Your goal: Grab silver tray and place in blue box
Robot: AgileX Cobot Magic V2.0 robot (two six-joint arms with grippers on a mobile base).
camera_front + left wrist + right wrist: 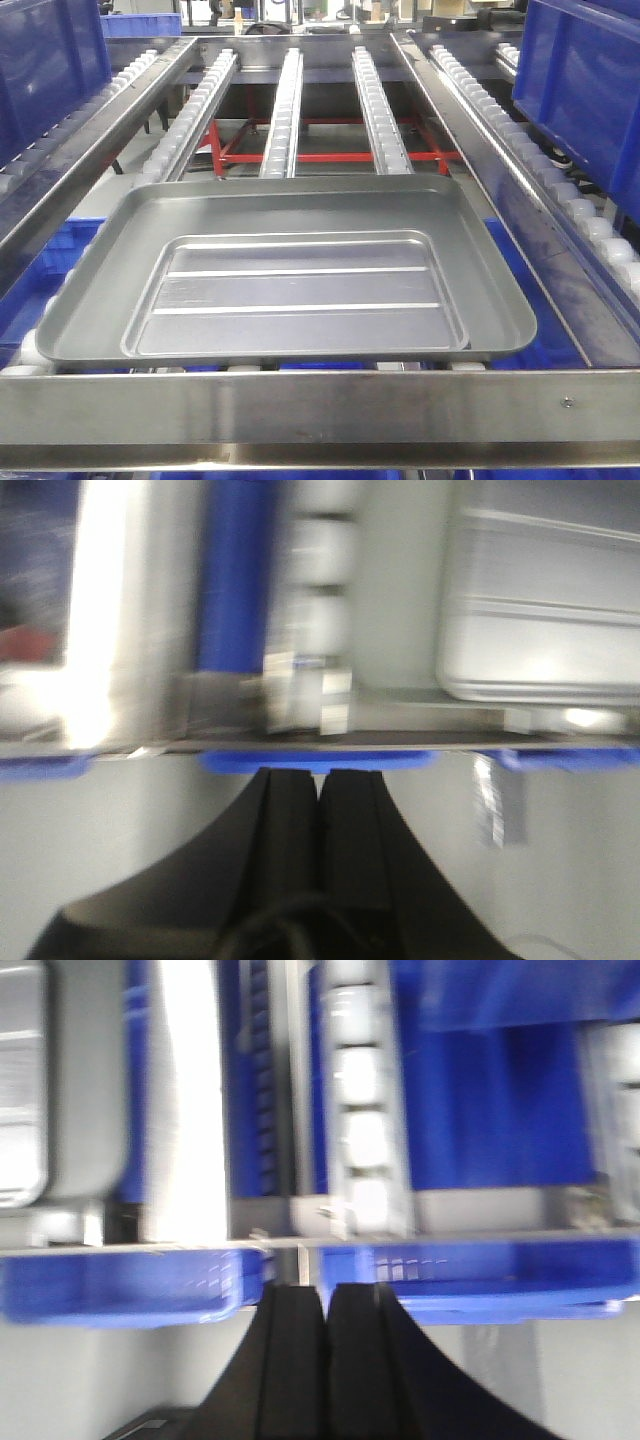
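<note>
The silver tray (290, 270) lies flat on the roller rails at the near end of the rack, against the steel front bar. Neither gripper shows in the front view. In the blurred left wrist view, my left gripper (322, 777) is shut on nothing, below and in front of the rack, with the tray (545, 610) up to its right. My right gripper (325, 1292) is also shut and empty, with the tray's edge (25, 1090) far to its upper left. A blue box (110, 1285) sits under the rack below the tray, and its rim (545, 345) peeks out past the tray's right corner.
The steel front bar (320, 405) crosses in front of the tray. Roller rails (285, 110) run away behind it. Tall blue crates stand at the left (45, 70) and right (585, 80). A second blue crate (500, 1275) sits under the rack on the right.
</note>
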